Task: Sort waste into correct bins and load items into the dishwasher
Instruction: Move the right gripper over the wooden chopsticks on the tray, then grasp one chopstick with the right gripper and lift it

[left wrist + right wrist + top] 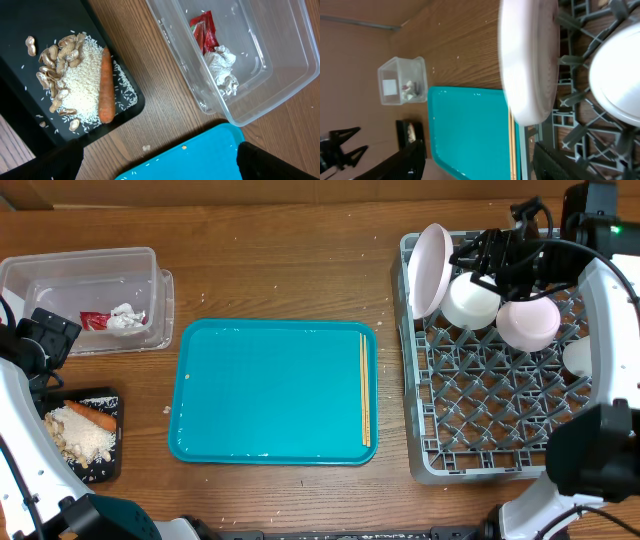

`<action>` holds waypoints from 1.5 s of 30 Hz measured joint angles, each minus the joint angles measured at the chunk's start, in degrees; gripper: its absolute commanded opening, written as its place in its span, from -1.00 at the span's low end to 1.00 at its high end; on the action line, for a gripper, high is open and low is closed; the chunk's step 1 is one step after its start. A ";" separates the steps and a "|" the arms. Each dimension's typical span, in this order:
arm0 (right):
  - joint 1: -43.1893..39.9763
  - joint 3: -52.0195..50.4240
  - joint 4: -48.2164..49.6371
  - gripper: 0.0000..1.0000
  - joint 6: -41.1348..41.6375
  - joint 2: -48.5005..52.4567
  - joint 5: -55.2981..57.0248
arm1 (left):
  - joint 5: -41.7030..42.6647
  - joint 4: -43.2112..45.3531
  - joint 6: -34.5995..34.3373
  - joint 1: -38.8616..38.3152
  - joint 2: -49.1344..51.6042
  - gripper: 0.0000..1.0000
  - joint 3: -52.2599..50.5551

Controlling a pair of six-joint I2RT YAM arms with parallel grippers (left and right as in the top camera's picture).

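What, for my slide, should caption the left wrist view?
Sorted waste: carrot, rice and peanut shells on the black tray; red wrapper and napkin in the clear tub.

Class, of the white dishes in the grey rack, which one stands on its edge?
The flat plate at the rack's far-left corner; the other dishes are rounded bowls and a cup.

Teal serving tray (270,395) — flat, glossy — in the middle of a brown wooden table (280,270) with pale specks.
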 measured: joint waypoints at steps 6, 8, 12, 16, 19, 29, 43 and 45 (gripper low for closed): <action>12.68 2.49 -4.52 0.54 1.29 -9.09 12.59 | 0.00 0.00 0.00 0.00 0.00 1.00 0.00; 18.51 2.73 -5.77 0.54 2.99 -10.67 17.16 | -0.02 0.00 0.00 0.00 0.00 1.00 0.00; 28.89 0.79 -4.09 0.54 8.83 -10.27 27.26 | 0.00 0.02 0.00 0.00 0.00 0.99 0.00; 36.39 -3.85 0.68 0.54 14.49 -6.27 34.60 | 0.00 0.00 0.00 0.00 0.00 0.99 0.00; 39.76 -6.78 3.04 0.52 17.59 -1.14 37.42 | -0.02 0.00 0.00 0.00 0.00 0.99 0.00; 41.97 -8.41 2.19 0.37 21.35 13.84 37.27 | 0.00 0.00 0.00 0.00 0.00 1.00 0.00; 42.29 -9.22 3.54 0.45 21.92 17.07 36.63 | 0.00 0.00 0.00 0.00 0.00 0.99 0.00; 42.29 -10.36 4.52 0.49 21.92 17.09 36.74 | -0.02 0.00 0.00 0.00 0.00 1.00 0.00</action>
